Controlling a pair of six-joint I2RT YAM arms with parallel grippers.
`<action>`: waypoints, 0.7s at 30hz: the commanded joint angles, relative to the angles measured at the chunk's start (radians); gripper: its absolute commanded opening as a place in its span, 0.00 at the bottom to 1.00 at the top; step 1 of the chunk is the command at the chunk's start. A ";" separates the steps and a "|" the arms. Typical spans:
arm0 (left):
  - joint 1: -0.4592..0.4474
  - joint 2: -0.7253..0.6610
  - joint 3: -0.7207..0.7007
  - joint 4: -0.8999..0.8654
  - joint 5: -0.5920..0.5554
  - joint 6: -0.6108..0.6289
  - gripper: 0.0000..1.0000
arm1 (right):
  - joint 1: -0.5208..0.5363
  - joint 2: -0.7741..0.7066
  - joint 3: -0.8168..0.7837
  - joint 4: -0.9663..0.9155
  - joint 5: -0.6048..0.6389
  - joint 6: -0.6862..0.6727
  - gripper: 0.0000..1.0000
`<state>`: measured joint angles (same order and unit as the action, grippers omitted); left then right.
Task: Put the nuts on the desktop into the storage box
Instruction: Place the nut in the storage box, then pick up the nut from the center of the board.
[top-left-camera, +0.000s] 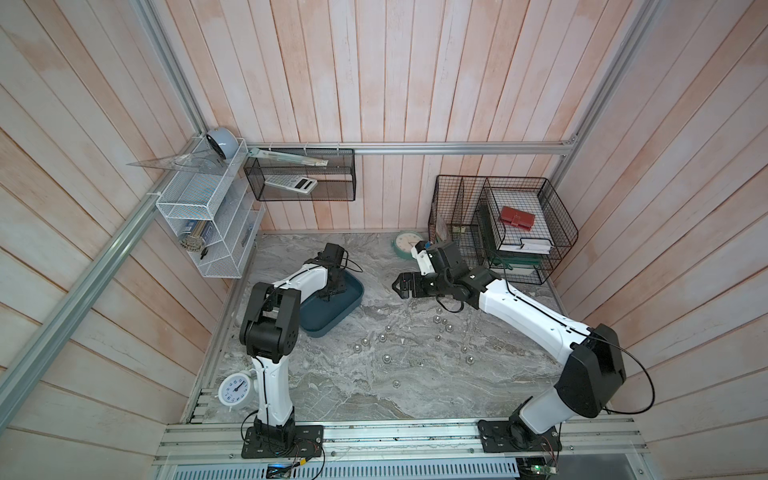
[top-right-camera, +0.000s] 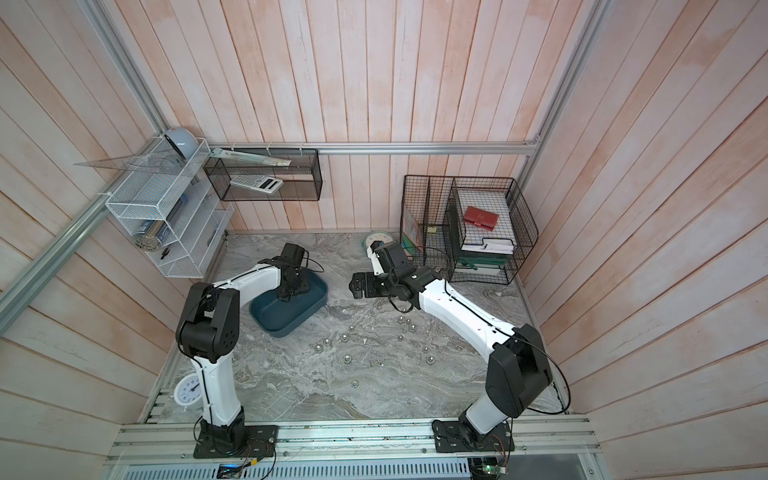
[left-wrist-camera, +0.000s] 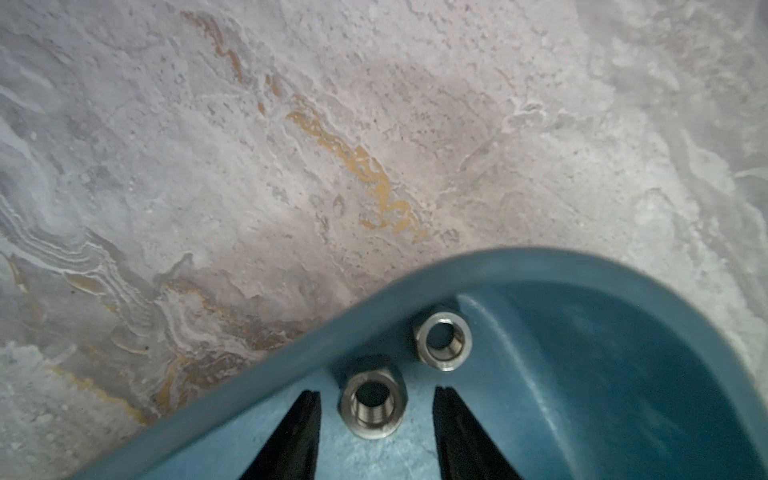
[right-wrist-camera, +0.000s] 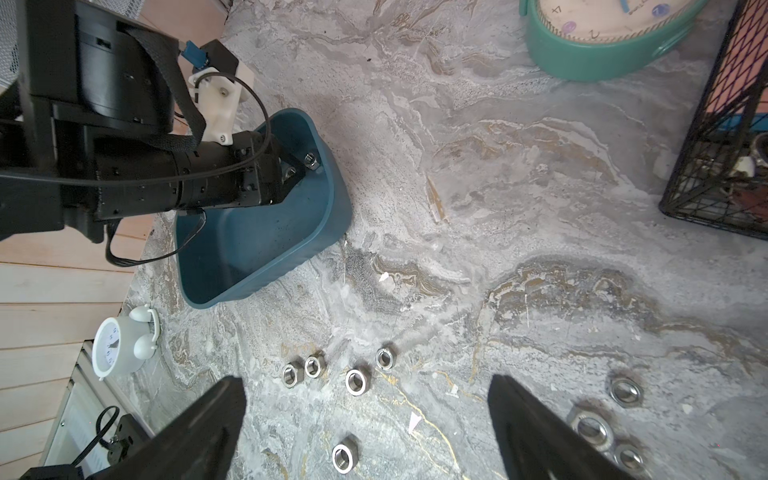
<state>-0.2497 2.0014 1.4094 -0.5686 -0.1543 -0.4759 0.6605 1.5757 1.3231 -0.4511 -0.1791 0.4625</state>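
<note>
Squarely between parted tips of the left pincer (left-wrist-camera: 376, 391), one nut (left-wrist-camera: 372, 405) inside the storage box (left-wrist-camera: 582, 266).

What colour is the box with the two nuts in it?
Dark teal-blue all over. The storage box shows best in the right wrist view.

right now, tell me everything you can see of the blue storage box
The storage box is a shallow dark teal tub, smooth plastic by its look, rectangular with rounded corners. It sits flat on the desktop, skewed to its edges. Two nuts lie in one corner; the left gripper reaches in, jaws apart either side of one.
</note>
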 joint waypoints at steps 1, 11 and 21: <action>-0.003 -0.082 -0.007 -0.027 0.011 -0.008 0.52 | 0.004 -0.019 0.006 -0.024 0.021 -0.015 0.98; -0.133 -0.227 -0.048 -0.105 -0.010 -0.029 0.57 | 0.005 -0.103 -0.083 -0.019 0.045 0.002 0.98; -0.306 -0.296 -0.106 -0.130 -0.007 -0.103 0.58 | 0.005 -0.277 -0.239 -0.048 0.098 0.031 0.98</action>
<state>-0.5327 1.7355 1.3231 -0.6788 -0.1608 -0.5404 0.6605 1.3445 1.1187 -0.4721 -0.1162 0.4755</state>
